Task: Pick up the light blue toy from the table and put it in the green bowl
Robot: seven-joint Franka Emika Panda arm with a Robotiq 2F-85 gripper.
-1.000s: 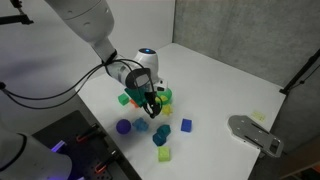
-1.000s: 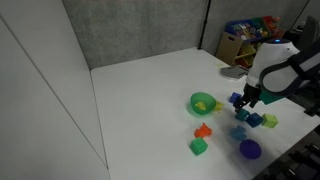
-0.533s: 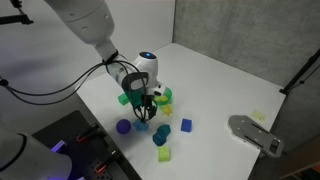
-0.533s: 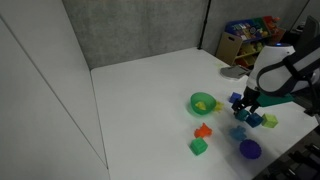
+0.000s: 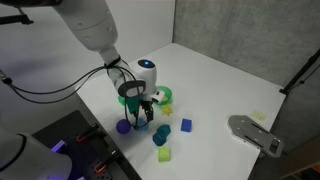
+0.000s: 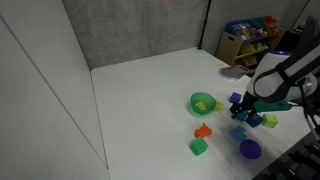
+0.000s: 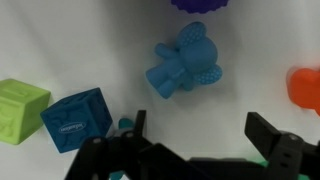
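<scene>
The light blue toy [image 7: 185, 65] is a small animal-shaped block lying on the white table, just ahead of my jaws in the wrist view. It also shows in an exterior view [image 6: 239, 131]. My gripper [image 7: 198, 130] is open and empty, with both fingers spread wide. It hangs low over the cluster of toys [image 5: 144, 113], above the light blue toy and not touching it. The green bowl [image 6: 203, 103] sits on the table just beyond the toys and also shows in an exterior view [image 5: 164, 97].
A deep blue cube [image 7: 75, 120] and a green cube [image 7: 20, 108] lie beside my jaws. A purple ball [image 5: 123, 126], an orange piece [image 6: 203, 130], a teal piece [image 5: 161, 135] and another green cube [image 6: 198, 147] are scattered close by. A grey device [image 5: 255, 134] lies near the table edge.
My gripper has moved away from the green bowl toward the purple ball side and dropped lower over the toys. It stays open. The toys have not moved.
</scene>
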